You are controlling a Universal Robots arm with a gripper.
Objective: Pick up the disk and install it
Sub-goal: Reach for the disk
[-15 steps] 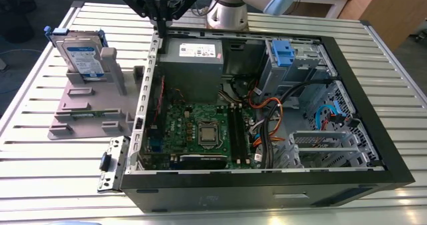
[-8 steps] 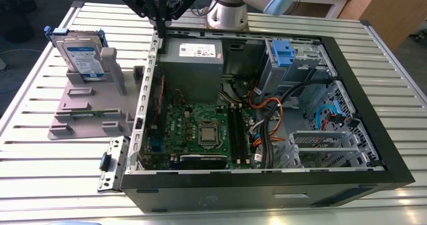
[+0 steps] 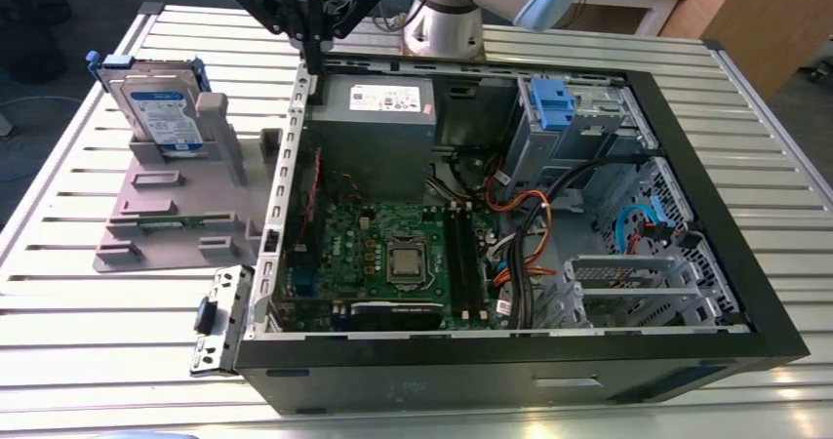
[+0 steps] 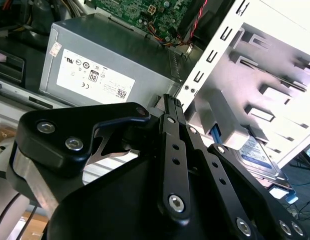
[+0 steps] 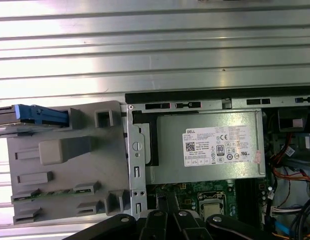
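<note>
The disk [image 3: 159, 112], silver-grey with a white and blue label and a blue bracket, stands on edge in a grey holder [image 3: 176, 215] at the exterior view's left, beside the open computer case [image 3: 729, 215]. My gripper [image 3: 310, 63] hangs above the case's back left corner, to the disk's right and apart from it. Its black fingers meet at the tips with nothing between them, so it is shut. In the second wrist view the gripper [image 4: 170, 100] points toward the case wall, with the disk [image 4: 255, 152] beyond it. The first wrist view shows the disk [image 5: 39, 115] edge-on.
A grey power supply box with a white sticker [image 3: 377, 107] sits in the case just right of the gripper. A small blue clip [image 3: 553, 102] sits in the drive bay at the back right. Motherboard and cables fill the case floor. The slatted metal table [image 3: 78, 302] lies around it.
</note>
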